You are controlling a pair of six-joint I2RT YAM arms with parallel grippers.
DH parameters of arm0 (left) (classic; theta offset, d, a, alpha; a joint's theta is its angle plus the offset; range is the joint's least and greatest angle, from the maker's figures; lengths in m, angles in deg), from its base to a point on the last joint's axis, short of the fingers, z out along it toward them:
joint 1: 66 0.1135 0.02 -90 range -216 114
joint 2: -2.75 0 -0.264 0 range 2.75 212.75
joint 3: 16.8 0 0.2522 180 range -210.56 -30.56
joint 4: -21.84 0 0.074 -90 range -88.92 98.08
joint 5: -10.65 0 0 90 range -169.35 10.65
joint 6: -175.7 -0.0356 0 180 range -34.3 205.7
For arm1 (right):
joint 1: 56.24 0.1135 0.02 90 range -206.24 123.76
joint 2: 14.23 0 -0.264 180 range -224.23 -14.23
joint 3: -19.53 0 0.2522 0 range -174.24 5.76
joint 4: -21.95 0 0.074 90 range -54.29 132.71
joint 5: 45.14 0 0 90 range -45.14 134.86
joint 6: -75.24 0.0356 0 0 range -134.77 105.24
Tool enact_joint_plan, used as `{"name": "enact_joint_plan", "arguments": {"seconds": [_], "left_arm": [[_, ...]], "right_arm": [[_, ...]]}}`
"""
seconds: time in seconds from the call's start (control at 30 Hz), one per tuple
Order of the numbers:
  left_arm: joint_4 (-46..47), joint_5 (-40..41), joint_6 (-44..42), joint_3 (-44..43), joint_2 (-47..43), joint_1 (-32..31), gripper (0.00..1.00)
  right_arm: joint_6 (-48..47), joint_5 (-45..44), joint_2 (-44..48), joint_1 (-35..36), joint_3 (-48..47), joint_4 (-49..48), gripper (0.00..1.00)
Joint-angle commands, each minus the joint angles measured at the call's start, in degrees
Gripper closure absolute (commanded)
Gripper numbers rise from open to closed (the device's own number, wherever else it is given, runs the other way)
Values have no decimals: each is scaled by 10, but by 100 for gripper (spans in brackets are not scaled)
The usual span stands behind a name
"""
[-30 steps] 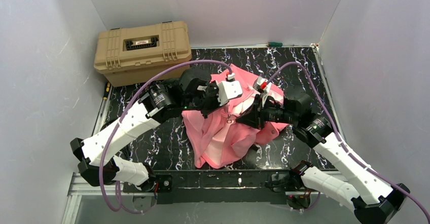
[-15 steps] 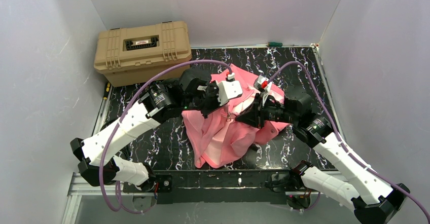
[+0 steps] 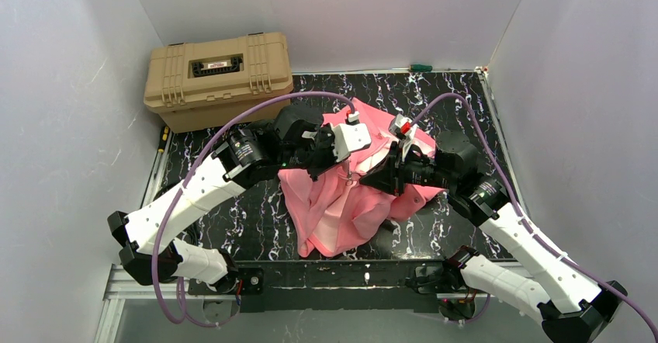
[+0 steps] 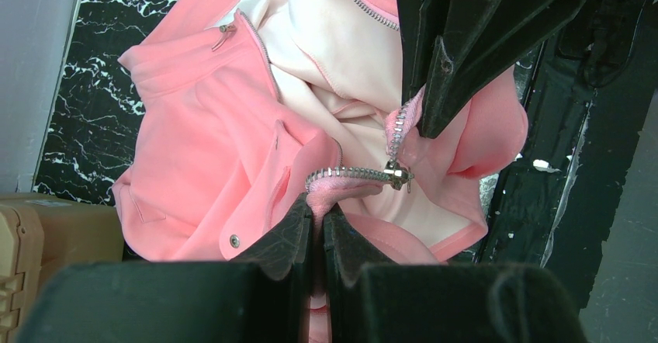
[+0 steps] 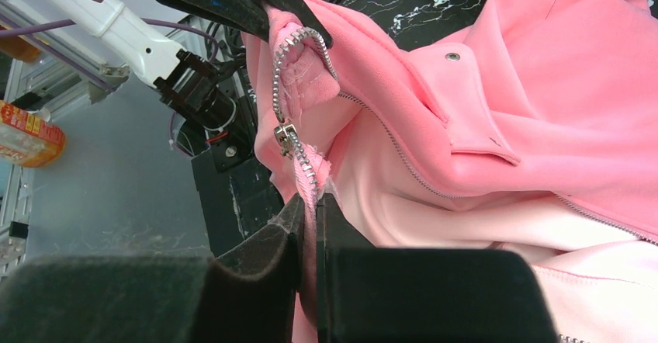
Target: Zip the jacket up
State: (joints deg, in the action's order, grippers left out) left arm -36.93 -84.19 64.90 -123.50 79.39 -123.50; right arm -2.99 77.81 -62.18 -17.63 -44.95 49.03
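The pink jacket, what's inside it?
Where the jacket lies open, pale pink lining shows, edged by silver zipper teeth. Anything tucked deeper in the folds is covered.

Bright, even, diffuse light; faint soft shadows on white walls (image 3: 388, 17). Wrist views: near fingers (image 4: 283, 238) dark, blurred; jacket (image 4: 194, 126) sharp.

White arms (image 3: 182, 199), blk fingers (image 4: 283, 238), purple cables (image 3: 310, 93).
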Motion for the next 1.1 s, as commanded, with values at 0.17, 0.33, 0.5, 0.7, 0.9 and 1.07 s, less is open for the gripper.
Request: {"name": "enact_joint_plan", "arguments": {"seconds": [0.17, 0.33, 0.5, 0.7, 0.9, 1.07], "left_arm": [[6, 1, -2, -18, -3, -2, 100], [6, 2, -6, -14, -3, -2, 100], [6, 6, -11, -12, -4, -2, 100], [6, 12, -11, -12, -3, -2, 100], [10, 20, -11, -10, -2, -2, 100], [24, 39, -6, -10, 0, -2, 100]], "right_arm": [[8, -9, 11, -1, -10, -43, 99], [31, -15, 15, -2, 6, -66, 99], [49, -28, 17, -1, 15, -73, 99], [52, -29, 17, -1, 21, -55, 99], [43, -29, 20, -1, 22, -38, 99], [41, -17, 12, -1, 19, -37, 99]]}}
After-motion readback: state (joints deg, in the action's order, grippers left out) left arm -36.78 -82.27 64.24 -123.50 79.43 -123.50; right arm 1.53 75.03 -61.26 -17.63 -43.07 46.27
